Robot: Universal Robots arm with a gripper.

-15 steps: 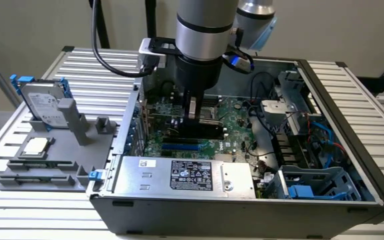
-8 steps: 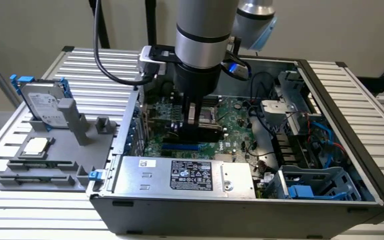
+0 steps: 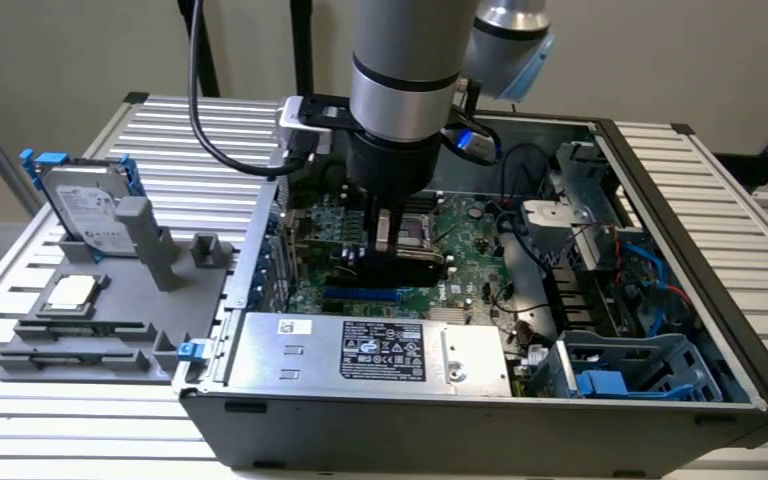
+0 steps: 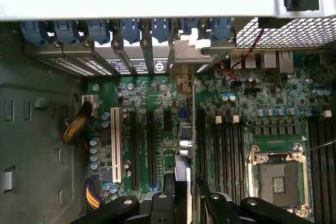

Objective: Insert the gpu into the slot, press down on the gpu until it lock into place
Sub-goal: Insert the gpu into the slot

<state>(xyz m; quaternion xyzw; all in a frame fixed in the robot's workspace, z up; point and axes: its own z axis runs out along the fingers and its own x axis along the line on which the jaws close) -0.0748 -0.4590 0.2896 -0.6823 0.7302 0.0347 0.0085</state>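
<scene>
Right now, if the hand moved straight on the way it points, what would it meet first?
The gpu, edge-on right under the hand; below it, the motherboard. Whether hand and card already touch is unclear.

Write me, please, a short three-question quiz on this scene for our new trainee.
1. True or false: the hard drive lies inside the computer case.
2. What does the claw grip? A) the gpu B) a memory strip C) a yellow cable
3. Fill in: the slot is ____ in colour.
Key: 1. False: the hard drive stands on the grey fixture outside the case. 2. A. 3. Blue.
</scene>
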